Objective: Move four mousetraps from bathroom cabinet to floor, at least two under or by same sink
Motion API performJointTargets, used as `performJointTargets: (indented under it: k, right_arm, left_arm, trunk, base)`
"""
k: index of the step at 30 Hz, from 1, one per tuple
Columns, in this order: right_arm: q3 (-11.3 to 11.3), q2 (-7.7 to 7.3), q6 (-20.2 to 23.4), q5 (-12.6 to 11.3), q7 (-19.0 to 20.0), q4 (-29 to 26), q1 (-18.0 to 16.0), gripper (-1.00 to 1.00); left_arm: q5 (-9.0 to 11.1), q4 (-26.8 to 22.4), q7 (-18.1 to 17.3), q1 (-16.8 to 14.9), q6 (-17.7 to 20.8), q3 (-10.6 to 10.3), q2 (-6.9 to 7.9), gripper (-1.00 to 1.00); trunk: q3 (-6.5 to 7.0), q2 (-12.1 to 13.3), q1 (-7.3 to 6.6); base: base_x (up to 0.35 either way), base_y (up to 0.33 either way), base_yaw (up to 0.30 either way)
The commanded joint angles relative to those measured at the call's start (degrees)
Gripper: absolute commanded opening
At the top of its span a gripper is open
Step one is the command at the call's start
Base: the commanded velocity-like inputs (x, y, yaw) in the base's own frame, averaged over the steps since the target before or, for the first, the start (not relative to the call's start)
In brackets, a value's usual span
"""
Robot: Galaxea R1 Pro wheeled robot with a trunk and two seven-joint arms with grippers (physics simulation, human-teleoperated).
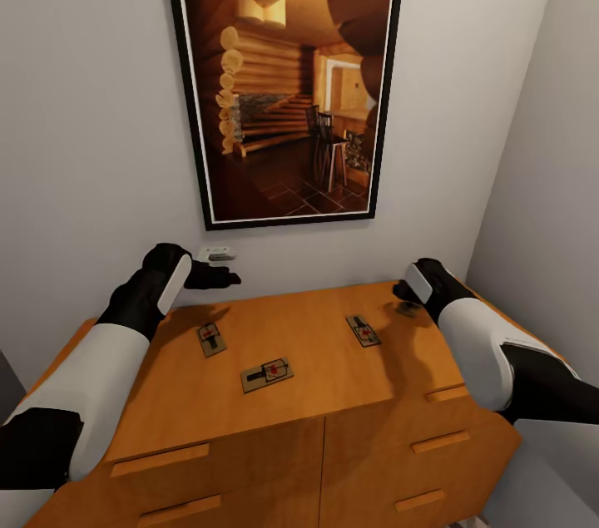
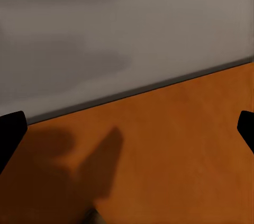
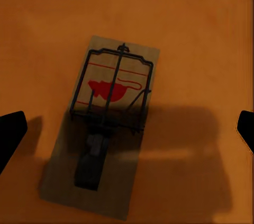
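Mousetraps (image 1: pixel 267 374) lie flat on the cabinet (image 1: pixel 333 395) top — light, stiff, thin. Our right claw (image 3: pixel 127 128) hovers spread above one; we'd pinch its long wooden edges, avoiding the spring bar. Left claw (image 2: pixel 127 128) is spread too.

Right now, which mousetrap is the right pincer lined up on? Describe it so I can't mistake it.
On the cabinet top below the framed picture, take the mousetrap nearest the right corner. Unlike the three lying in the open, it sits directly beneath the right pincer, in its shadow.
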Motion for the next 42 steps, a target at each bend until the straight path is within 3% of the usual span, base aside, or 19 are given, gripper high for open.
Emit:
performJointTargets:
  k: [1, 18, 30, 42]
  right_arm:
    - [0.0, -0.07, 0.0, -0.6, -0.4, -0.1, 0.0, 1.00]
    - [-0.5, -0.21, -0.6, -0.7, 0.5, 0.1, 0.0, 1.00]
    - [-1.1, 0.65, -2.3, -0.7, 0.6, 0.3, 0.0, 1.00]
    - [-1.3, 0.74, -5.8, -0.6, 0.6, 5.3, 0.0, 1.00]
  left_arm:
    - [-0.1, 0.0, -0.2, 0.0, 0.2, -0.2, 0.05, 1.00]
    - [-0.1, 0.0, -0.2, 0.0, 0.2, -0.2, -0.04, 1.00]
    - [-0.1, 0.0, -0.2, 0.0, 0.2, -0.2, -0.15, 1.00]
    - [-0.1, 0.0, -0.2, 0.0, 0.1, -0.2, -0.16, 1.00]
  trunk:
    - [-0.07, 0.0, 0.00]
    - [-0.07, 0.0, 0.00]
    - [-0.07, 0.0, 0.00]
    - [-0.07, 0.0, 0.00]
  base:
    - [0.000, 0.000, 0.000]
    - [0.000, 0.000, 0.000]
    - [0.000, 0.000, 0.000]
    - [0.000, 0.000, 0.000]
